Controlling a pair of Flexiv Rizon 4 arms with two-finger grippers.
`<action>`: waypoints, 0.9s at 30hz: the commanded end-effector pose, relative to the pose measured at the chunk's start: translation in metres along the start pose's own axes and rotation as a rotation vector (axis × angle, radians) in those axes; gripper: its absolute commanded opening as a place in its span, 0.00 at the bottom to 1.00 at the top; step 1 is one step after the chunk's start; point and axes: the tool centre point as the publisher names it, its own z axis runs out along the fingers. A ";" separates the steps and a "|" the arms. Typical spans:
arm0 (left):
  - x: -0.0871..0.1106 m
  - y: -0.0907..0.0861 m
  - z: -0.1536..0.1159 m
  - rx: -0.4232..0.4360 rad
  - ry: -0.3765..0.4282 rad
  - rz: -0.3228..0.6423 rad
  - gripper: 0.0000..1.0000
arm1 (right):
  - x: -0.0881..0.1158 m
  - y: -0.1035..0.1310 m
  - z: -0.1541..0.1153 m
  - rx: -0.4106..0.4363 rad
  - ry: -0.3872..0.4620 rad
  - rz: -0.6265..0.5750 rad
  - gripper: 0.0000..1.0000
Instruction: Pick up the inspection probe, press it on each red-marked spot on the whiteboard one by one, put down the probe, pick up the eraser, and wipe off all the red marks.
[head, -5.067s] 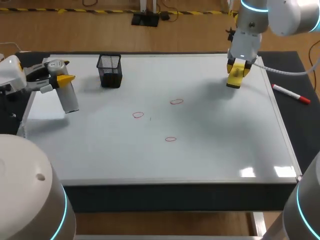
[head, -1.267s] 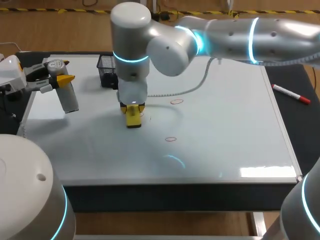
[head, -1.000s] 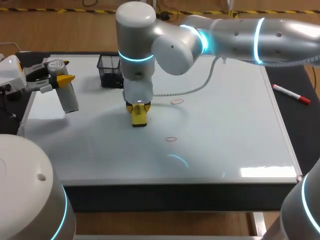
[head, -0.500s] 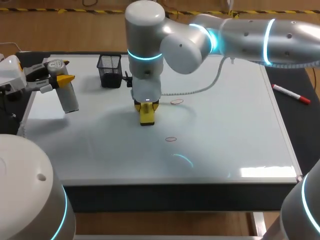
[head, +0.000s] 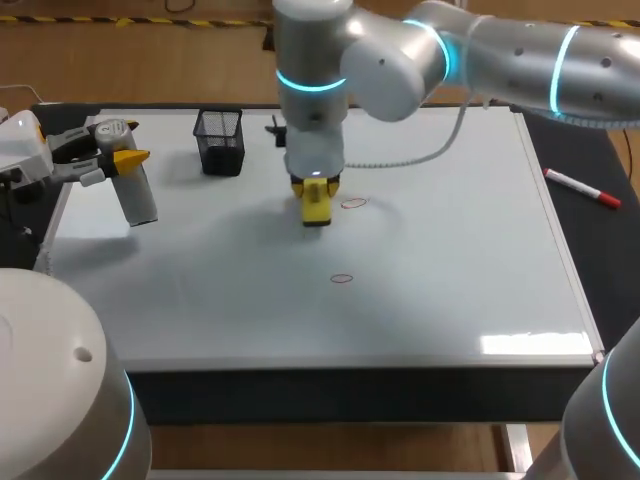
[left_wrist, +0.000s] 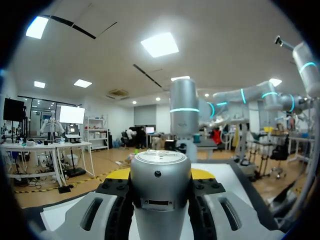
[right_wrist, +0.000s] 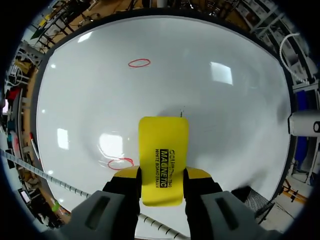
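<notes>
My right gripper (head: 315, 200) is shut on the yellow eraser (head: 316, 207), which is just above the whiteboard (head: 450, 280) near its middle. One red ring (head: 353, 203) lies just right of the eraser, a second red ring (head: 341, 278) nearer the front. In the right wrist view the eraser (right_wrist: 163, 157) sits between the fingers of the right gripper (right_wrist: 162, 176), with one red ring (right_wrist: 120, 163) beside it and another red ring (right_wrist: 139, 63) ahead. My left gripper (head: 118, 156) hangs over the board's left edge, shut on the grey probe (head: 140, 198). The probe (left_wrist: 161, 195) shows in the lower middle of the left wrist view.
A black mesh pen holder (head: 221, 141) stands on the far left part of the board. A red marker (head: 582, 187) lies on the dark mat to the right of the board. My right arm spans the far side of the board.
My right gripper has carried the eraser right and farther away, toward the far ring. The left red ring seen earlier is gone. The left arm has not moved.
</notes>
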 end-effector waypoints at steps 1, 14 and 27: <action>0.001 -0.001 0.000 0.001 -0.002 0.001 0.00 | 0.034 -0.006 -0.011 0.007 -0.027 0.035 0.00; 0.001 -0.001 0.000 0.001 -0.002 0.001 0.00 | 0.143 -0.049 -0.021 0.015 0.006 0.226 0.00; 0.001 -0.001 0.000 0.001 -0.002 0.001 0.00 | 0.221 -0.088 -0.015 0.002 0.018 0.360 0.00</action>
